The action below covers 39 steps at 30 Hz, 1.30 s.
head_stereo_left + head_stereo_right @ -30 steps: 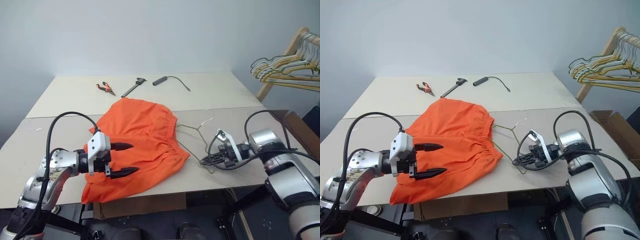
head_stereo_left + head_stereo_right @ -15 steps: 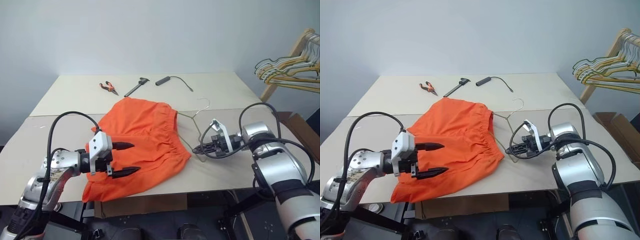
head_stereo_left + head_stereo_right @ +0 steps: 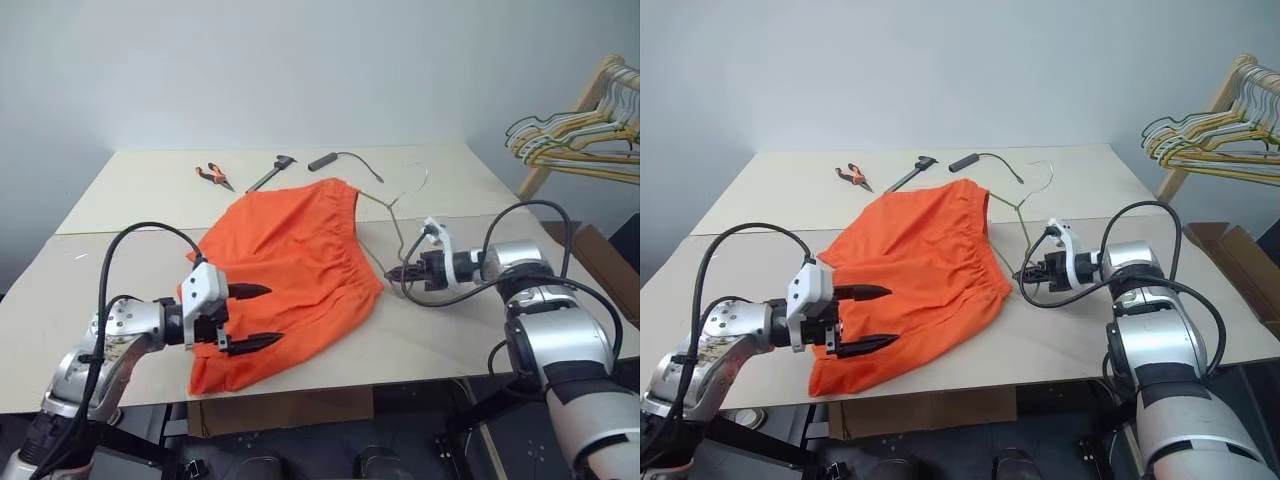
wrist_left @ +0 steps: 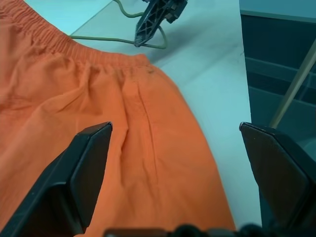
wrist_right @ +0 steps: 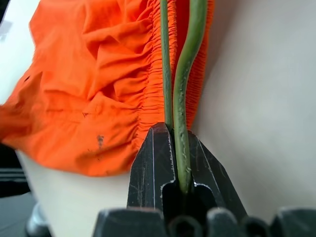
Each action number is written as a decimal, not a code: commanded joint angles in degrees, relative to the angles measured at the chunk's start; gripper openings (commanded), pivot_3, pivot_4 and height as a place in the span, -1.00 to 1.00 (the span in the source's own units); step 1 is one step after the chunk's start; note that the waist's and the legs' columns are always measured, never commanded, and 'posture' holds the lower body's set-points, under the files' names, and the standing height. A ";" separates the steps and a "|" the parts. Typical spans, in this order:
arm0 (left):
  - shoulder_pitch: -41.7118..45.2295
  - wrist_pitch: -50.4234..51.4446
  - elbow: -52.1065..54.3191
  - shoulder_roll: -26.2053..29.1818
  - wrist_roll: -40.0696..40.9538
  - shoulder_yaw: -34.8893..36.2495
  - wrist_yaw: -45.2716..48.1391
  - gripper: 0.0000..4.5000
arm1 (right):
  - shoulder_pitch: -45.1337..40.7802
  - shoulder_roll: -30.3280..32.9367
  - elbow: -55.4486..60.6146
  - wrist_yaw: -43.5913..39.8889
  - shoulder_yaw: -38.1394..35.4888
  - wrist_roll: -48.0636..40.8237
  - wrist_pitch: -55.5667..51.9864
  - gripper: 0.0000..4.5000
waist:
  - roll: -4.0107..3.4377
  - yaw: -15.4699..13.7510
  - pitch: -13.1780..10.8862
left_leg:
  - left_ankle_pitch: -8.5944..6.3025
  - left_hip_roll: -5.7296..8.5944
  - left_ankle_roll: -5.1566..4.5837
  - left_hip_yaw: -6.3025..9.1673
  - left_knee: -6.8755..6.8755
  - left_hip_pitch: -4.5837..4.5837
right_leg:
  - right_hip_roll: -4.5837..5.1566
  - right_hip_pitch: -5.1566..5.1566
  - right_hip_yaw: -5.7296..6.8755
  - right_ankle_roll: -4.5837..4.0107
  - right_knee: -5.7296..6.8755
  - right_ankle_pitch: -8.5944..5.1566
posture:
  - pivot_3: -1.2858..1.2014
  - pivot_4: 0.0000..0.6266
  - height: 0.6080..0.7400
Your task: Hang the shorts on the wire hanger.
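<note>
The orange shorts (image 3: 290, 265) lie spread on the table, and their gathered waistband (image 5: 158, 74) faces my right gripper. The wire hanger (image 3: 398, 215) is tilted up off the table with its hook (image 3: 418, 172) toward the far side. One of its arms runs to the waistband's far corner. My right gripper (image 3: 393, 272) is shut on the hanger's wire (image 5: 183, 98) just beside the waistband. Over the near left part of the shorts (image 4: 123, 148), my left gripper (image 3: 273, 316) hovers open with nothing between its fingers (image 4: 84, 173).
Orange-handled pliers (image 3: 212, 176), a black tool (image 3: 270, 172) and a black-ended cable (image 3: 335, 158) lie at the table's (image 3: 450, 330) far side. A wooden rack of bunched hangers (image 3: 570, 135) stands at the right. A cardboard box (image 3: 600, 255) sits beyond the table's right edge.
My right gripper has moved forward and up with the hanger. The hook has swung toward the far side, and the shorts' waistband was pulled along. The left gripper has stayed put.
</note>
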<state>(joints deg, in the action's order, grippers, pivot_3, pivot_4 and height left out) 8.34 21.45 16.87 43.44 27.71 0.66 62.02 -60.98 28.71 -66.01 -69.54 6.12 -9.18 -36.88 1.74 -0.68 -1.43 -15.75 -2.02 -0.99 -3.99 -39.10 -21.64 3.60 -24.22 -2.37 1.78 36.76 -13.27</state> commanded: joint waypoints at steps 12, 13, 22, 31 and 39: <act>26.17 -6.80 -17.54 -0.36 -5.47 2.18 -1.84 1.00 | 12.82 4.04 40.17 7.16 5.89 8.49 10.01 -1.00 | 0.00 0.63 0.00 | 0.01 0.02 0.01 0.03 -0.03 -0.10 | -0.01 -0.06 0.03 0.01 -0.02 0.00 | 0.07 -1.00 1.00; 28.17 -7.85 -19.83 -0.20 -6.09 1.92 -1.10 1.00 | 13.30 4.18 41.74 7.41 6.40 9.08 10.59 -1.00 | 0.00 0.81 0.00 | 0.01 0.03 0.01 0.03 -0.03 -0.11 | -0.01 -0.06 0.03 0.01 -0.01 0.00 | 0.07 -1.00 1.00; 47.51 -18.34 -44.37 -1.16 -15.44 -5.05 9.22 1.00 | 13.43 4.06 51.37 9.82 9.75 12.37 12.16 -1.00 | 0.00 1.50 0.00 | 0.02 0.05 0.02 0.06 -0.08 -0.20 | -0.04 -0.06 0.12 0.01 -0.04 0.00 | 0.07 -1.00 1.00; 58.02 -23.12 -59.62 -1.28 -22.02 -11.59 24.14 1.00 | 15.15 5.41 59.70 8.88 11.75 13.04 10.45 -1.00 | 0.00 1.86 0.00 | 0.02 0.02 0.01 0.08 -0.16 -0.40 | -0.07 -0.16 0.15 0.02 -0.05 -0.01 | 0.05 -1.00 1.00; 61.69 -28.29 -68.63 -4.31 -26.78 -12.88 25.05 1.00 | 15.29 6.03 63.76 8.43 12.48 13.26 8.22 -1.00 | 0.00 1.74 0.00 | -0.02 0.00 -0.05 0.13 -0.39 -0.45 | -0.08 -0.16 0.17 0.03 0.00 -0.02 | 0.04 -1.00 1.00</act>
<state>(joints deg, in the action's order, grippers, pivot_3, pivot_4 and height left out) 67.74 -5.50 -50.73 39.31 1.60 -12.39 86.77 -44.80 34.04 -4.69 -61.18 19.50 4.20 -28.61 1.74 1.06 -1.43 -15.79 -2.05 -1.07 -3.86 -39.56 -22.11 3.52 -24.38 -2.18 1.82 36.77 -13.29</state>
